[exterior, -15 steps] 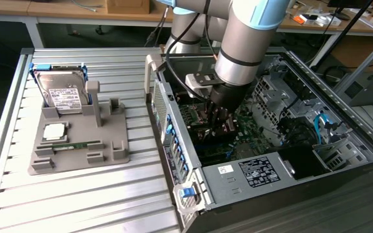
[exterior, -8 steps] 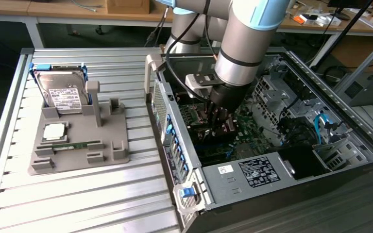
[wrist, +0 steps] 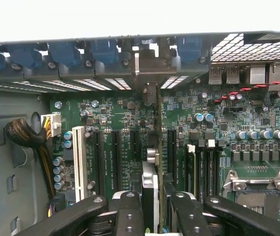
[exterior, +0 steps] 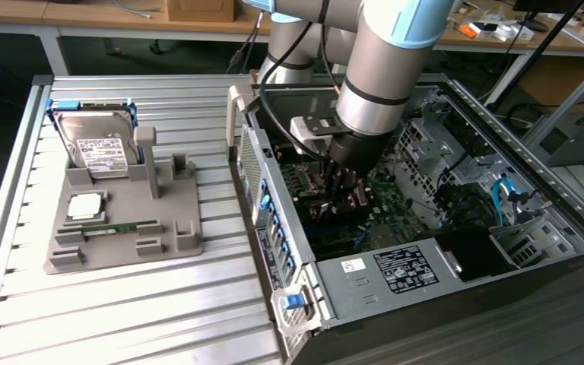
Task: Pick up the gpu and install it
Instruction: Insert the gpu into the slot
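My gripper (exterior: 346, 185) is down inside the open computer case (exterior: 394, 274), over the green motherboard (exterior: 379, 190). In the wrist view the gripper (wrist: 152, 209) is shut on the gpu (wrist: 150, 189). The gpu is a thin dark card seen edge-on, with a silvery part between the black fingers (wrist: 129, 214). It stands upright along an expansion slot and runs toward the case's rear wall, where its metal bracket end (wrist: 138, 64) meets the row of slot openings. How deep it sits in the slot cannot be told. In the exterior view the arm hides most of the card.
On the exterior view's left, a grey holder (exterior: 119, 228) on the slatted table carries a silver hard drive (exterior: 99, 148), a processor chip (exterior: 85, 204) and a green memory stick (exterior: 115, 226). A white slot (wrist: 78, 162), a braided cable bundle (wrist: 26, 137) and memory slots (wrist: 206, 164) flank the card.
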Tool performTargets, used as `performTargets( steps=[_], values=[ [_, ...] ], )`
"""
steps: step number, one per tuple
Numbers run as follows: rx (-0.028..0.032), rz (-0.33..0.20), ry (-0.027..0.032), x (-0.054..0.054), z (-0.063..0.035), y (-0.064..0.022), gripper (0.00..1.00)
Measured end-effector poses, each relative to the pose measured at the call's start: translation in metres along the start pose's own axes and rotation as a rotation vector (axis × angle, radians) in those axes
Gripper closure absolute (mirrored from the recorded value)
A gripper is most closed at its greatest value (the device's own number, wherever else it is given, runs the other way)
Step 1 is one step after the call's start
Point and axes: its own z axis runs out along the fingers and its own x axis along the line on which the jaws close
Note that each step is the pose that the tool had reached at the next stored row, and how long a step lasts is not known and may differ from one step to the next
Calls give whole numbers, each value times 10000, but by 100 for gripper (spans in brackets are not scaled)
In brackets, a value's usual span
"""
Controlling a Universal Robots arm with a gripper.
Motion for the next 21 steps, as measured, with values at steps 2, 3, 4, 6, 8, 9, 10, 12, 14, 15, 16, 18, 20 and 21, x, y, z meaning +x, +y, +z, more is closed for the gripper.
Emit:
performTargets(
  steps=[2, 3, 4, 6, 8, 9, 10, 12, 14, 15, 16, 18, 20, 21],
  values=[
    [0, 1, 0, 0, 0, 0, 73],
    [0, 1, -1, 0, -1, 0, 73],
    [0, 1, -1, 0, -2, 0, 73],
    [1, 1, -3, 0, -3, 4, 73],
    [1, 1, -15, 1, -3, 17, 73],
    [3, 1, -25, 1, -1, 29, 73],
    [2, 0, -29, 1, -2, 39, 73],
    [0, 1, -45, 2, -4, 47, 73],
    [-1, 1, -67, 2, -4, 48, 73],
    [-1, 2, -77, 2, -4, 48, 73],
    [-1, 2, -86, 2, -3, 48, 73],
    [-1, 1, -92, 2, -3, 48, 73],
    [-1, 2, -96, 2, -3, 48, 73],
    [-1, 1, -100, 2, -3, 48, 73]
  ],
)
